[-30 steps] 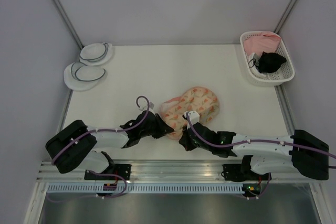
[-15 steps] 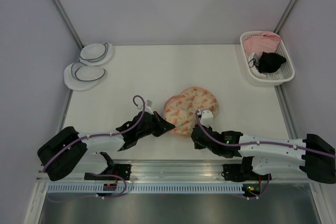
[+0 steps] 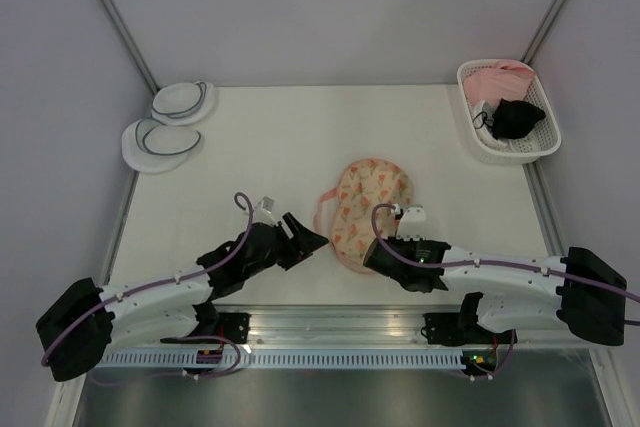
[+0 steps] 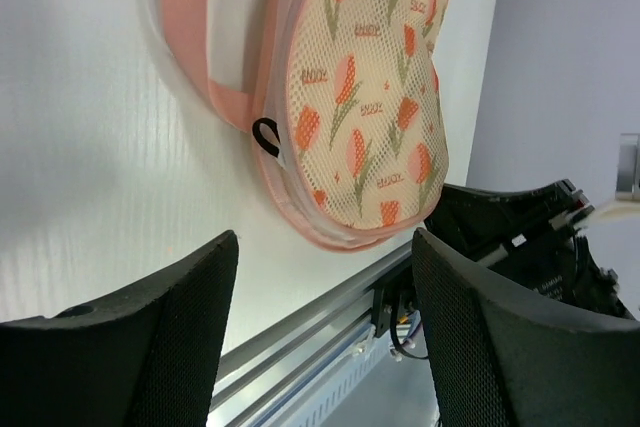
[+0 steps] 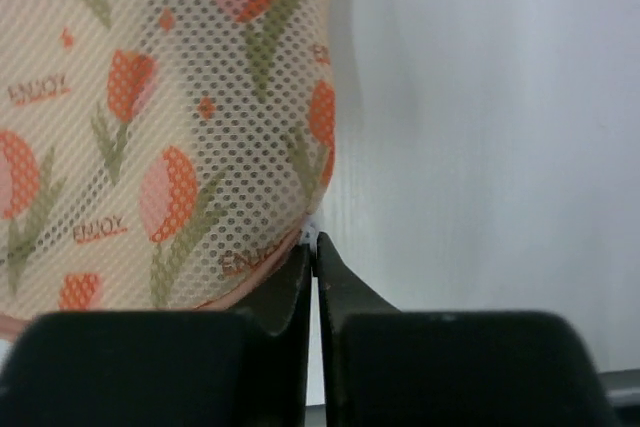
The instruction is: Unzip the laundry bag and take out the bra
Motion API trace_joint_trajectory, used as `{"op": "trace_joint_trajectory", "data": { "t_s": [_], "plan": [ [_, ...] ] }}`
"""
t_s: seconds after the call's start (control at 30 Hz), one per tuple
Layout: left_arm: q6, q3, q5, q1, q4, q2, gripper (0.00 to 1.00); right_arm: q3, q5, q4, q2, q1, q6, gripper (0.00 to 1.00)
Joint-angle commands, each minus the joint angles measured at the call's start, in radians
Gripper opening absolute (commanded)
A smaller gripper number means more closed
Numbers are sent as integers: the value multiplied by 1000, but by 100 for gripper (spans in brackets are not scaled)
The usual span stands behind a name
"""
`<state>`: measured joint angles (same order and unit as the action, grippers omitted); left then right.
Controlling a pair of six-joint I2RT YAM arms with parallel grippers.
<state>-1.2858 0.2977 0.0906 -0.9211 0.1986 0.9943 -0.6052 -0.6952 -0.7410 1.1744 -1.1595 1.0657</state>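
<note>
The laundry bag (image 3: 370, 205), cream mesh with orange tulips and pink trim, lies near the table's front edge with its pink handle strap (image 3: 323, 209) curling off to the left. My left gripper (image 3: 308, 238) stands open just left of it, apart from it, with nothing between its fingers (image 4: 150, 347). In the left wrist view the bag (image 4: 370, 97) shows a parted pink rim and a small black loop (image 4: 265, 135). My right gripper (image 5: 315, 244) is pinched on the bag's near pink edge (image 5: 250, 262); its jaws are almost together. The bra lies at the far left.
The bra's two white round cups (image 3: 183, 99) (image 3: 158, 140) lie at the far left. A white basket (image 3: 540, 117) at the far right holds a pink garment (image 3: 497, 77) and a black garment (image 3: 515, 117). The metal rail (image 3: 330, 319) runs along the front edge.
My left gripper let go, opened and drew back to the left. The bag swung round and slid right, with my right gripper moving right along its near edge.
</note>
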Motion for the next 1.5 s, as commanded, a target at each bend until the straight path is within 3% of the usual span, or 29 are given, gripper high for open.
{"op": "trace_joint_trajectory", "data": {
  "t_s": [0.0,0.07,0.1,0.2,0.27,0.33,0.37,0.4,0.5,0.8,0.87,1.1,1.13,1.2,1.27,1.47],
  "plan": [
    [-30,-40,96,-5,-157,-176,75,-65,-138,-179,-2,17,138,12],
    [-33,-54,110,-7,-236,-250,75,-97,-182,-233,-18,18,195,26],
    [-32,-66,118,-5,-257,-313,75,-109,-200,-312,-27,18,224,46],
    [-32,-86,124,-7,-333,-397,75,-180,-245,-459,-36,18,289,79],
    [-23,-97,123,-7,-355,-459,75,-227,-248,-480,-41,18,243,82],
    [-12,-111,115,-5,-364,-488,75,-231,-183,-300,-54,18,76,82],
    [2,-112,115,-7,-364,-502,75,-226,-144,-212,-55,18,-85,82],
    [2,-115,113,-7,-369,-505,75,-226,-98,-64,-50,17,-148,81],
    [6,-112,100,-7,-389,-513,75,-284,20,107,77,17,-287,79],
    [-3,-118,70,-9,-475,-618,74,-593,42,207,453,53,-417,71],
    [-7,-124,67,-9,-501,-663,74,-646,22,189,536,76,-392,61],
    [-10,-124,84,-9,-570,-750,74,-739,-13,135,711,122,-343,41],
    [-10,-123,86,-7,-574,-755,74,-742,-9,134,722,126,-343,40],
    [-6,-120,93,-9,-585,-764,74,-746,-12,137,735,132,-343,24],
    [-6,-118,98,-9,-596,-770,74,-737,-38,131,723,133,-326,0],
    [-7,-126,103,-7,-602,-770,73,-636,-159,115,498,135,-300,0]
  ]
}}
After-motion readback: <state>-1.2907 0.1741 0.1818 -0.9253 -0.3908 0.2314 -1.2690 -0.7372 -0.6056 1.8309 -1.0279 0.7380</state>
